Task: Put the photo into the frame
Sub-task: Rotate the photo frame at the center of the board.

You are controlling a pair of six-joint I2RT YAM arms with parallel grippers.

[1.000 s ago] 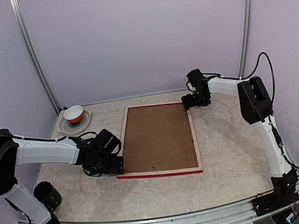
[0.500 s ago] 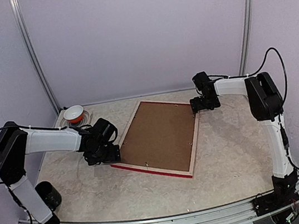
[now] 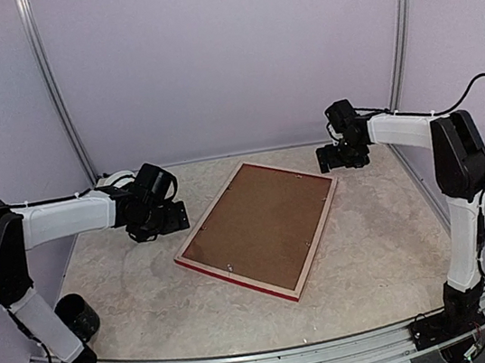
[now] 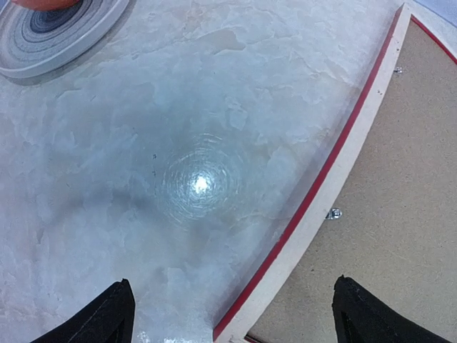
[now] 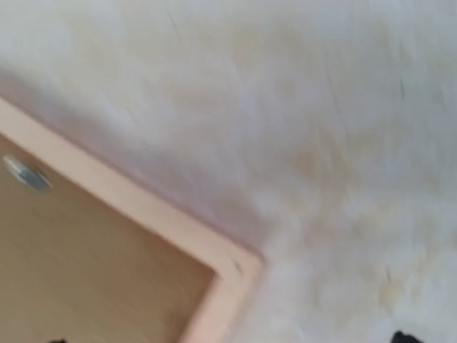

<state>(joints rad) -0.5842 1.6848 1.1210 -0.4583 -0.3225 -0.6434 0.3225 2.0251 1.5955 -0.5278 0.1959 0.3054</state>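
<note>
The frame [image 3: 319,232] lies face down and askew in the middle of the table, pale wood back up, with a red edge showing along its near side. A brown backing board [image 3: 258,225] fills it. The photo is out of view. My left gripper [image 3: 168,222] hangs open just behind the frame's left corner. In the left wrist view its fingertips [image 4: 107,320] straddle the frame's edge [image 4: 335,193] without gripping it. My right gripper [image 3: 333,161] is open beside the far right corner. The blurred right wrist view shows that corner [image 5: 239,268] below it.
A ringed grey-white disc [image 4: 50,36] with a red-rimmed bowl on it sits at the back left, partly behind my left arm. A black cup [image 3: 73,316] stands near the left arm's base. Purple walls close in the table at the back and sides.
The frame has turned clockwise on the table. My left gripper has moved back from the near left corner. My right gripper has swung to the right and up.
</note>
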